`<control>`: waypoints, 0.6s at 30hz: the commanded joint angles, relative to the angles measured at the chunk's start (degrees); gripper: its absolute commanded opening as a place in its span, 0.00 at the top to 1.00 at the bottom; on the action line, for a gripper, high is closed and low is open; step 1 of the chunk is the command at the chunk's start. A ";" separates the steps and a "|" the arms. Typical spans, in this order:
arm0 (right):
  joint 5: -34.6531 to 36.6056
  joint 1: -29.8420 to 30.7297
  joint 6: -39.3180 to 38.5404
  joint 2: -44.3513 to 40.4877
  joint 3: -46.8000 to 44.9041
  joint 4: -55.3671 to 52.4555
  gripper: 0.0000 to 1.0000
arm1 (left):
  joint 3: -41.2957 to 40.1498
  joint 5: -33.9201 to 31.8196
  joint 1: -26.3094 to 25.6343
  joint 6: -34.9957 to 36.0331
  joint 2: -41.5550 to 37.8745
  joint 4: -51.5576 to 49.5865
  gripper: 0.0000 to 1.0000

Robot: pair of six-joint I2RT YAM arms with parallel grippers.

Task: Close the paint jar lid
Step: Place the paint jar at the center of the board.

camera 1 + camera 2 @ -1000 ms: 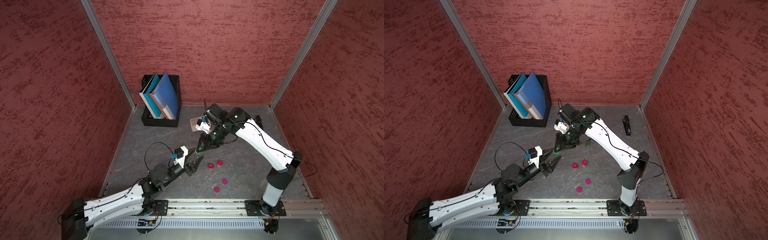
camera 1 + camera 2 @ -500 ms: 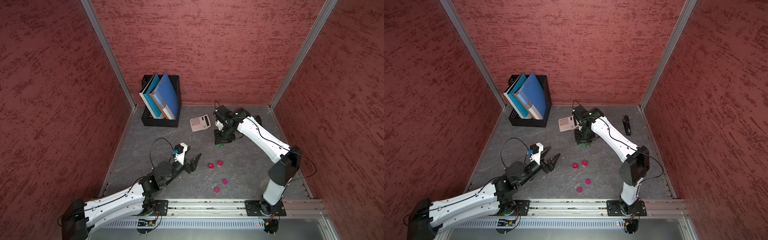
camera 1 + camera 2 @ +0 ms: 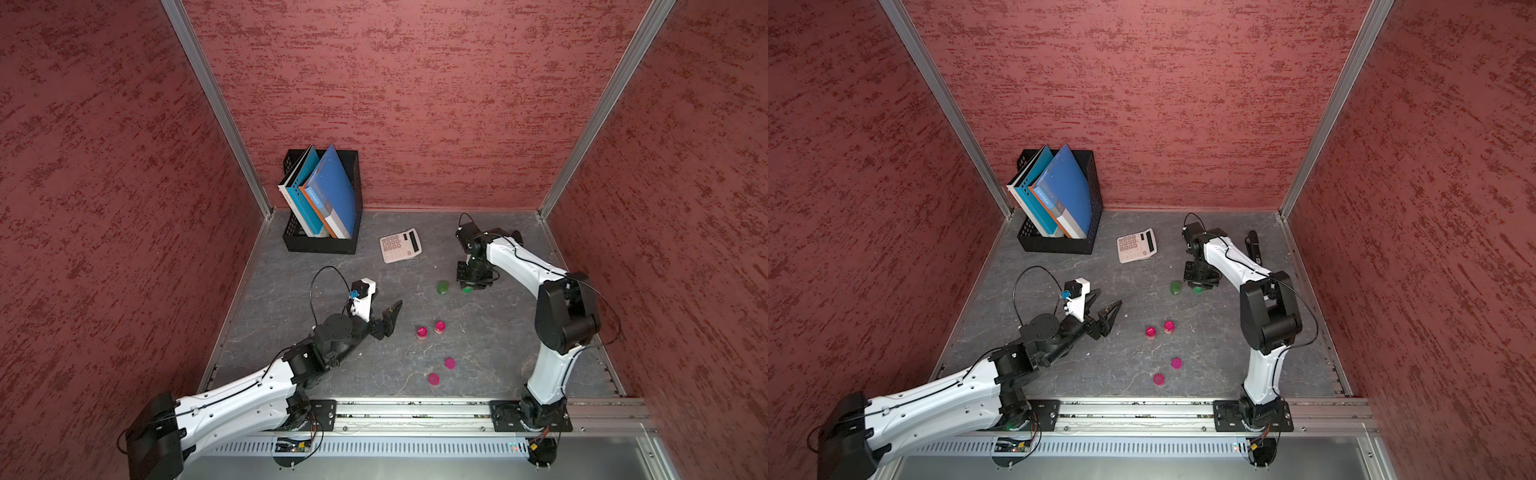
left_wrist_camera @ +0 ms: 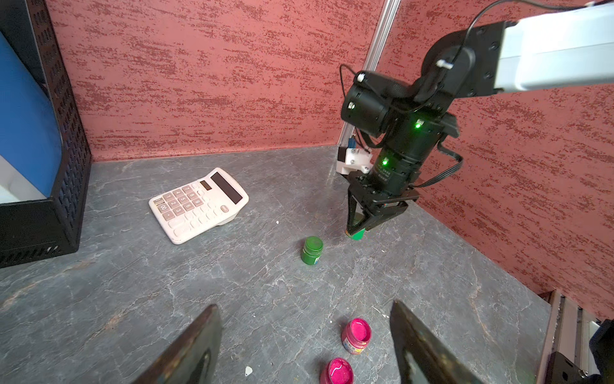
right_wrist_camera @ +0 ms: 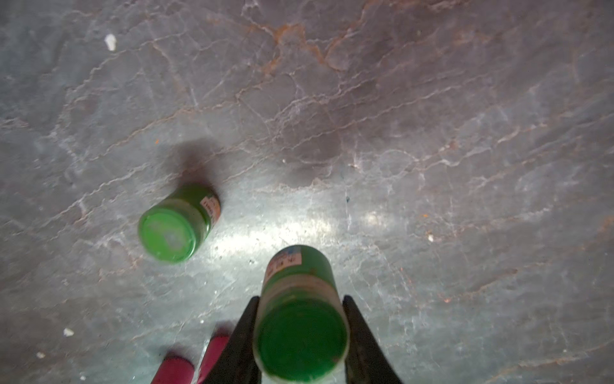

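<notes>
Right, found the right pincer (image 5: 300,299) clenched on a small green jar (image 5: 299,342), low over the worktop (image 3: 498,353) toward the far right and just beside a second green jar (image 4: 312,251) standing capped. Couldn't tell whether the held one was touching down, nor whether its top was lid or bare paint. Saw the left pincer (image 4: 304,305) released, jaws spread wide with nothing between, hovering near two open pink jars (image 4: 356,334). Spotted two loose pink lids (image 3: 449,363) lying apart from those, on the near side.

Judged the jars light, rigid and smooth-sided, so probably slippery under a hard squeeze and easy to tip. Assumed wet paint in the open ones, so would keep them upright. Reckoned the best hold was across the body below the rim for a jar, and across the edge, held flat, for a lid.

Versus a second ago: had both pincers close together mid-worktop then. Found the right arm since swung out to the far right with the green jar, leaving the calculator (image 3: 400,245) no longer half covered. Noted the left pincer opened much wider, otherwise barely shifted.
</notes>
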 commanded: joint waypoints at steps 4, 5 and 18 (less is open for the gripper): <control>4.76 -0.42 -0.28 4.78 1.33 5.59 0.77 | 1.25 -0.72 0.45 -1.37 -1.00 -1.74 0.20; 5.29 -0.43 -0.31 5.12 1.35 5.84 0.77 | 1.18 -0.77 0.45 -1.28 -1.32 -1.95 0.21; 5.17 -0.37 -0.22 6.04 -0.12 8.03 0.61 | 0.68 -1.16 0.97 -1.72 -3.29 -2.87 0.20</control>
